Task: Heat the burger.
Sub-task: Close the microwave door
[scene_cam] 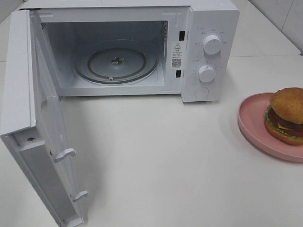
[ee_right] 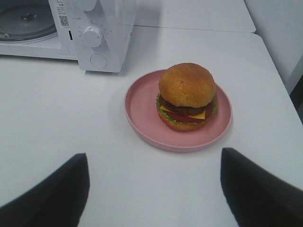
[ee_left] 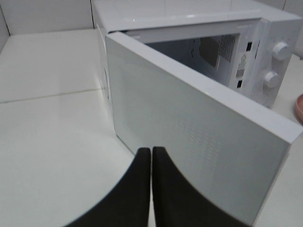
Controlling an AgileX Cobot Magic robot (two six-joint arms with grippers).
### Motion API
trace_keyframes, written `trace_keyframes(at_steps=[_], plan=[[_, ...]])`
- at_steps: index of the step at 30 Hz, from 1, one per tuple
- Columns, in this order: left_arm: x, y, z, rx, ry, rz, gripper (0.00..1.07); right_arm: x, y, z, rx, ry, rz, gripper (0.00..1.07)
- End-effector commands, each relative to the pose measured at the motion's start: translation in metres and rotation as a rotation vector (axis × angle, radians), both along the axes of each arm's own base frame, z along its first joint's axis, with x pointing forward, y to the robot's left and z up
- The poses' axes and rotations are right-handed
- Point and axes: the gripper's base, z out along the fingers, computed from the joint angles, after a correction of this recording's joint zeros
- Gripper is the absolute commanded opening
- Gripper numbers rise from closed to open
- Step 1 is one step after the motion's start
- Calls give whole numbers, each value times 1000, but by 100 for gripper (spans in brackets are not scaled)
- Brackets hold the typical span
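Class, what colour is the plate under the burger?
Pink; the plate shows best in the right wrist view.

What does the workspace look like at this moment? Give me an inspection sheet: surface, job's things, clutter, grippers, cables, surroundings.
Surface: white table, bare between the microwave and the plate.
Job's things: burger sits on a pink plate to the right of the microwave; the microwave door is swung wide open, and the glass turntable inside has nothing on it.
Clutter: nothing seen.
Grippers: left gripper shut, holding nothing, just outside the open door; right gripper open, holding nothing, facing the burger without touching it.
Cables: nothing seen.
Surroundings: white tiled wall behind the table at the right.
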Motion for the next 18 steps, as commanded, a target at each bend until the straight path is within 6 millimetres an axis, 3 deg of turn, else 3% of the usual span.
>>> trace_keyframes(at_steps=[1, 10, 12, 17, 18], plan=[[7, -1, 7, 16, -31, 3, 0, -4, 0, 0, 4, -38, 4, 70], [34, -8, 9, 118, 41, -18, 0, -4, 0, 0, 4, -38, 4, 70], [54, -13, 10, 152, 68, -24, 0, -4, 0, 0, 4, -38, 4, 70], [75, -18, 10, 153, 98, -21, 0, -4, 0, 0, 4, -38, 4, 70], [87, -21, 8, 158, 121, -19, 0, -4, 0, 0, 4, -38, 4, 70]])
